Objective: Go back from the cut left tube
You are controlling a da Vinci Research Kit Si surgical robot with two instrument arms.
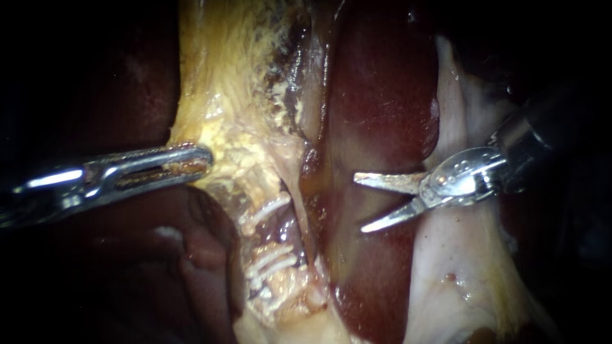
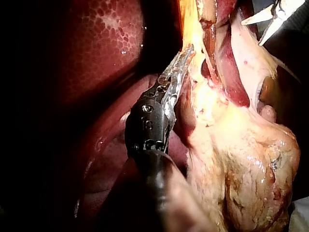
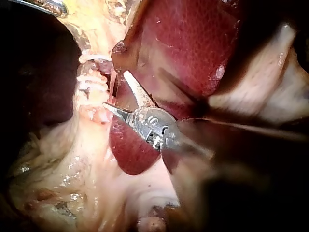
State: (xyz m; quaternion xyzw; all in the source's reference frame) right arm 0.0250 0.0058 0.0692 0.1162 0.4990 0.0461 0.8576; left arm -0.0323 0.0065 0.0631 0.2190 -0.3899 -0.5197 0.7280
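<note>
Clearly the right instrument [image 1: 359,204] has open, empty blades pointing at the cut tube [image 1: 278,230], which lies between clips [image 1: 271,205] to their left; retreat lies rightward. The left instrument [image 1: 207,159] clamps yellow tissue [image 1: 223,95].

Left instrument [image 1: 191,162]: bright steel, long slotted end effector. Black wrist housing [image 2: 145,129] with small round screws, on a dark shaft.
Right instrument [image 1: 361,204]: two slim pointed steel blades on a rounded steel pivot block with stamped marks, then a dark grey shaft.
</note>
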